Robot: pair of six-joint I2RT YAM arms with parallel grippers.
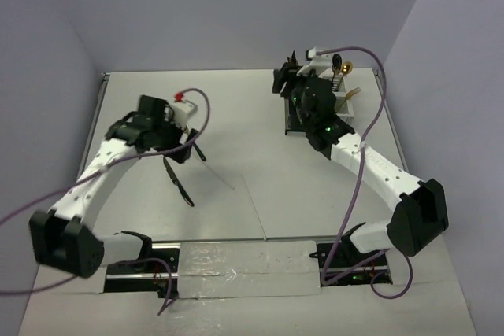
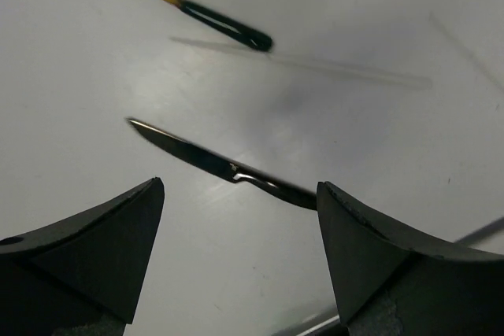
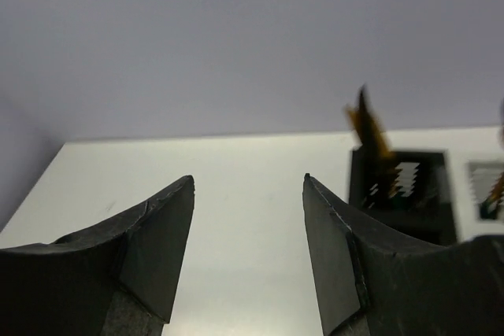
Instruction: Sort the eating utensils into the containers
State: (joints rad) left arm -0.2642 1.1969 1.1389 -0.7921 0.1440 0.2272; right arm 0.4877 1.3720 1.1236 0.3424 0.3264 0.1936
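Pale grey table (image 1: 260, 139), lavender walls (image 1: 236, 5) on three sides.

Count, near to far:
- Arms: 2, bases at the bottom edge of the top view. Purple cables (image 1: 364, 186): 2, one looping along each arm.
- Left gripper (image 2: 240, 185): jaws spread wide, nothing clamped. It hangs over the table in the left half of the top view.
- Loose utensils in the left wrist view: 2. Black knife (image 2: 224, 165) lies flat in the gap below the fingers, blade toward the left of the frame. Gold fork (image 2: 185, 7) with a dark handle lies beyond it, upper left, apart from the knife. A slim dark streak at the right edge is too blurred to name.
- Right gripper (image 3: 248, 179): released, only bare table shows between the fingers.
- Caddies: 2, side by side at the far right, near the back edge and the right wall. Black caddy (image 3: 445, 210) has gold and dark utensils (image 3: 366, 125) standing tilted in it. White caddy (image 3: 484, 168) is cut by the frame edge.

A wide stretch of table separates the knife and fork from the caddies.
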